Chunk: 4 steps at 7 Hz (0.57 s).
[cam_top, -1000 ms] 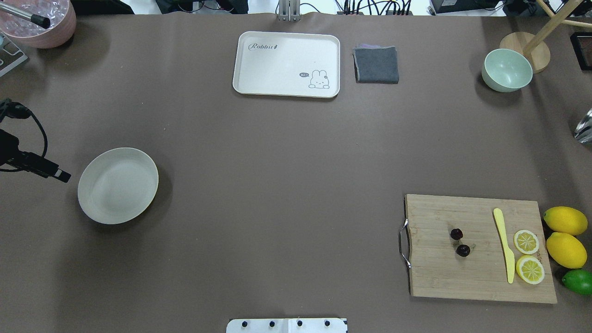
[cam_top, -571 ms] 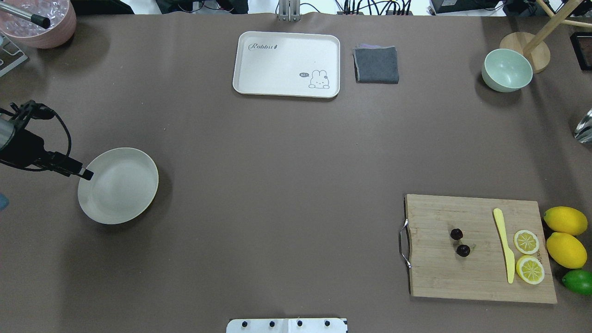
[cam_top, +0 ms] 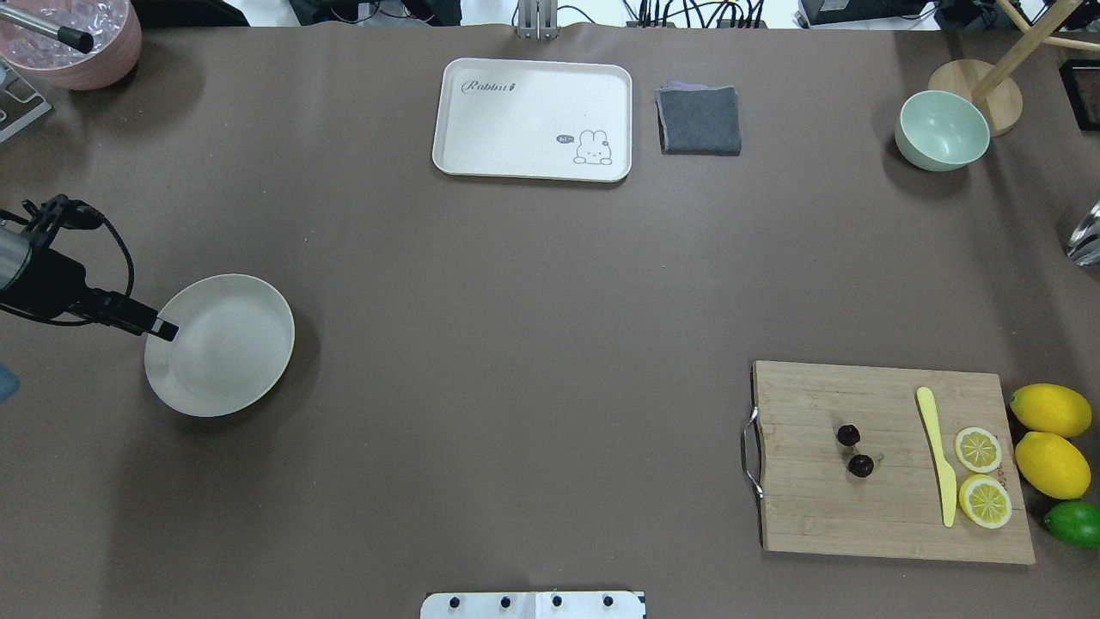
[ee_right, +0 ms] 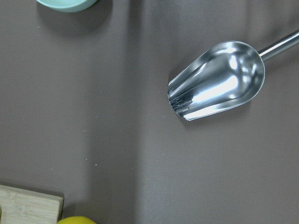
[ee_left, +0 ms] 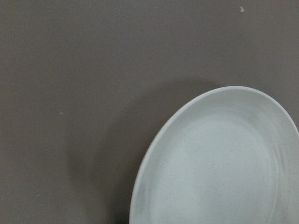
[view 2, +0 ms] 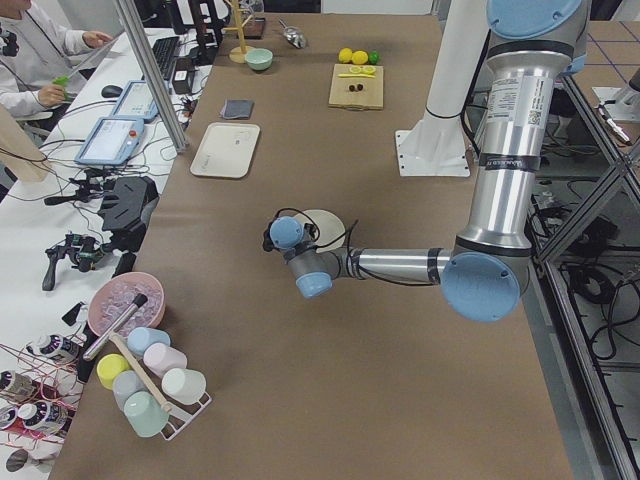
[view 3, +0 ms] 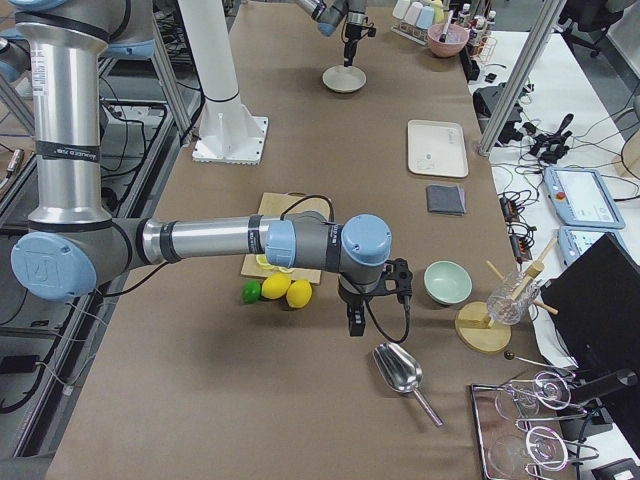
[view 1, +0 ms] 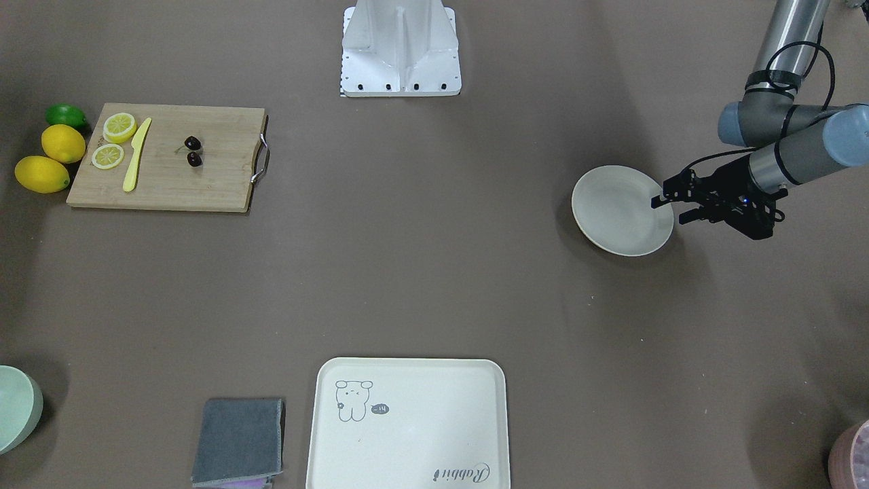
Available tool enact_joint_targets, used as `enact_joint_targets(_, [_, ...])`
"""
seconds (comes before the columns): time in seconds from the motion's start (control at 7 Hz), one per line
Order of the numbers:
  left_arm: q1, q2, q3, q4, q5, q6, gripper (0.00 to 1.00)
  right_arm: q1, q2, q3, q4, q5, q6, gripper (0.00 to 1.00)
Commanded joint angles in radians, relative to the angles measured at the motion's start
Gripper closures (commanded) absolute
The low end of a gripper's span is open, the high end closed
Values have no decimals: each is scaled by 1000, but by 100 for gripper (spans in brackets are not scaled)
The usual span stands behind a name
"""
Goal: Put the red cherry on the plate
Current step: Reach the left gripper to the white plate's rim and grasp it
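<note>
The red cherry, a pair of tiny dark fruits, lies on the wooden cutting board at the right front; it shows again as the red cherry. The plate sits far off at the left, cream-white and bare. My left gripper hangs over the plate's left rim. In the front-facing view this left gripper shows two separated prongs, so it looks open and holds nothing. The left wrist view shows only the plate. My right gripper hangs beyond the lemons; I cannot tell whether it is open or shut.
A yellow knife, two lemon slices, two lemons and a lime crowd the board's right side. At the back stand a cream tray, grey cloth and green bowl. A metal scoop lies under the right wrist.
My left gripper has moved right, from beside the plate to over its left rim. The cherry, board and plate have not moved.
</note>
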Motion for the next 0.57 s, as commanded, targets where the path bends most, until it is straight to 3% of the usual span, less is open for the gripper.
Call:
enact_joint_targets(0.0, [14, -3, 38, -60, 26, -1, 25, 0, 2, -1, 0, 0, 0, 0])
enact_joint_targets(0.14, [14, 3, 32, -62, 26, -3, 40, 0, 2, 1, 0, 0, 0, 0])
enact_joint_targets(0.43, [14, 6, 21, -63, 25, -16, 90, 0, 1, 4, 0, 1, 2, 0])
